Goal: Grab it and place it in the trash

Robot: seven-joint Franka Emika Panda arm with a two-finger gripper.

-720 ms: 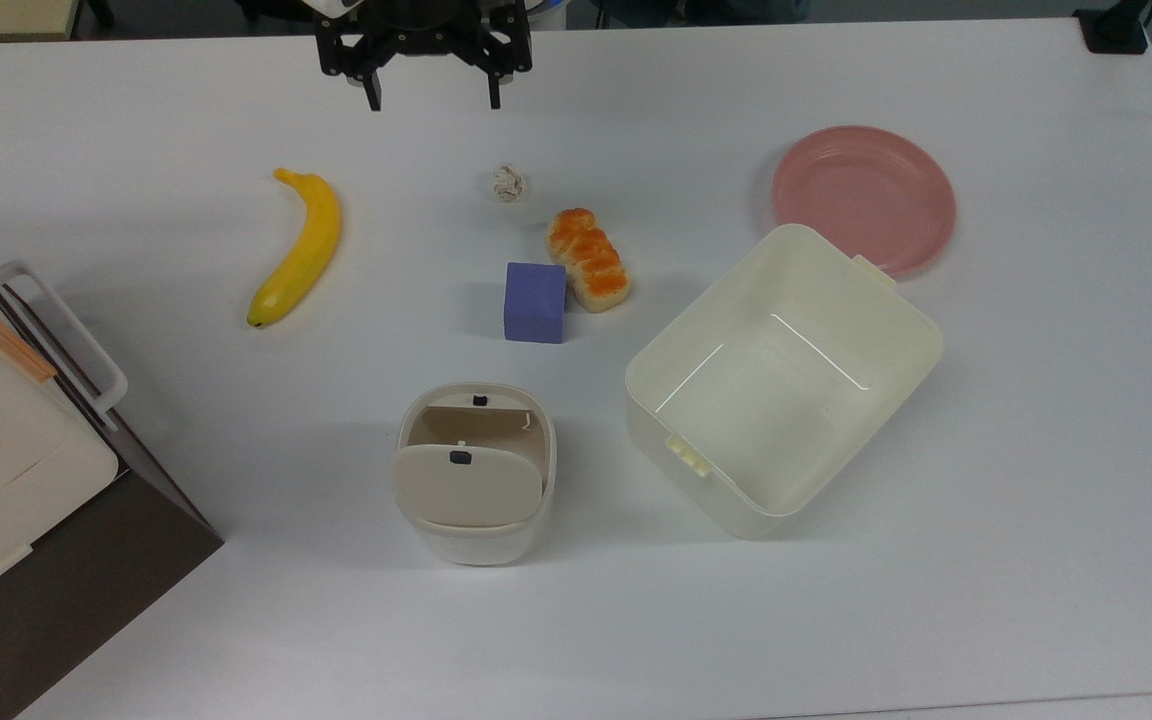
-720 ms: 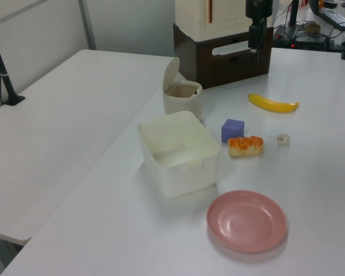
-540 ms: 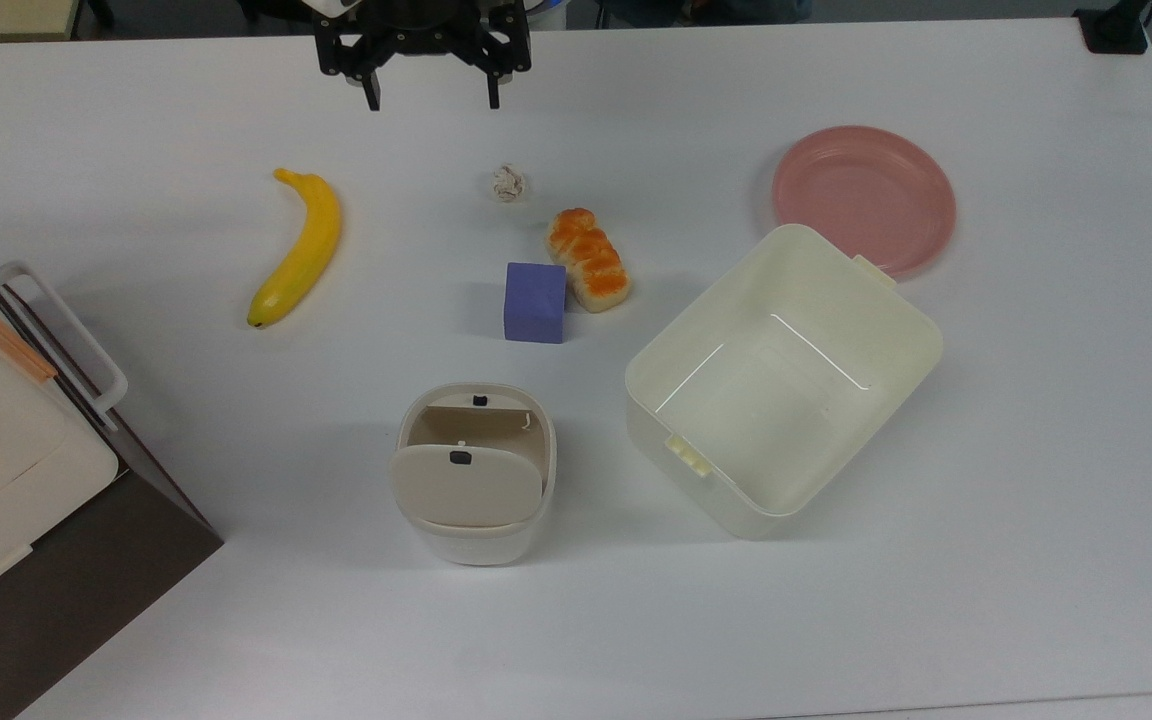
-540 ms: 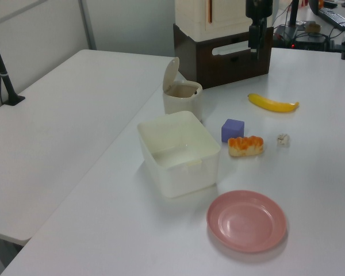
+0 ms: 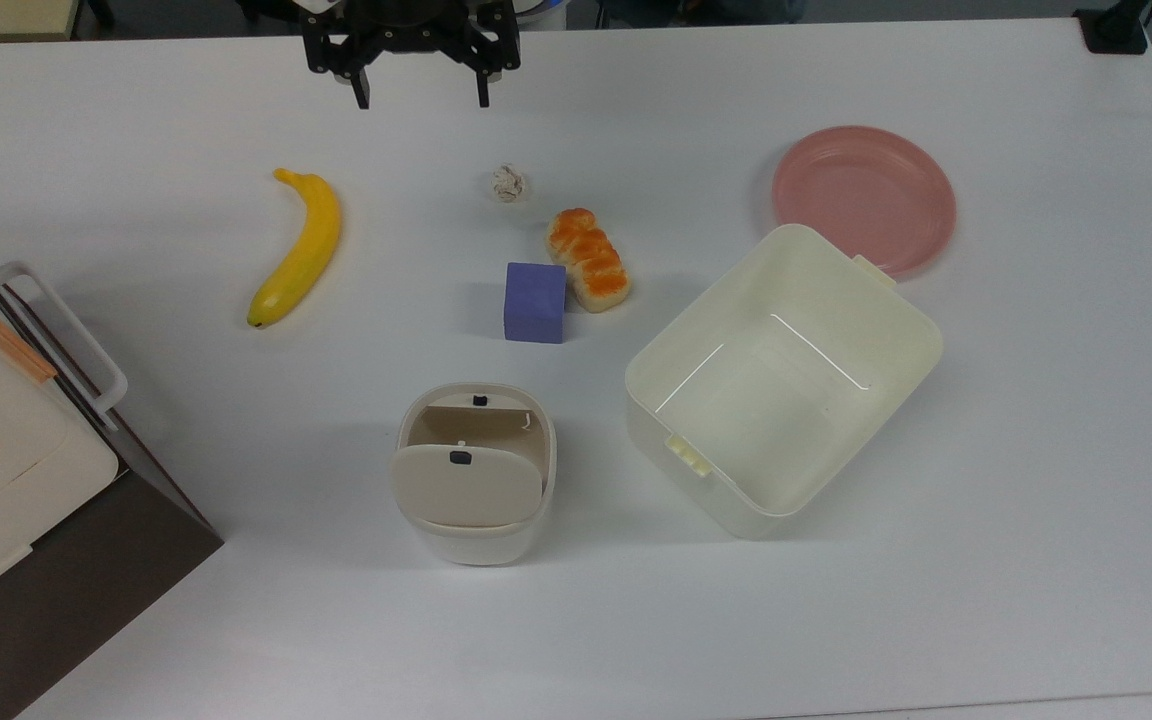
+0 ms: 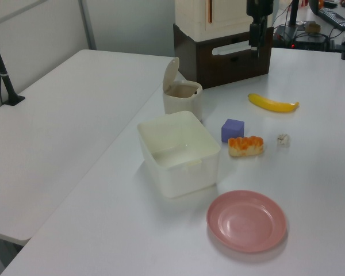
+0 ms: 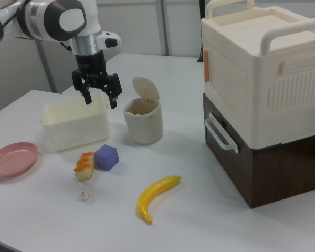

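Well, gripper point(image 5: 421, 100): hung in the air near the table's far edge in the top view, fingers spread apart, holding nothing.
Paper wad point(image 5: 508, 183): sat loose on the white table point(image 5: 636, 620), well apart from the gripper, just beside the bread point(image 5: 589, 259).
Trash bin point(image 5: 474, 473): stood with its flap lid raised, past the purple block point(image 5: 535, 302) from the wad.
Tub point(image 5: 784, 375): sat on the top view's right of the bin.
Banana point(image 5: 300, 245): lay on the top view's left of the wad.
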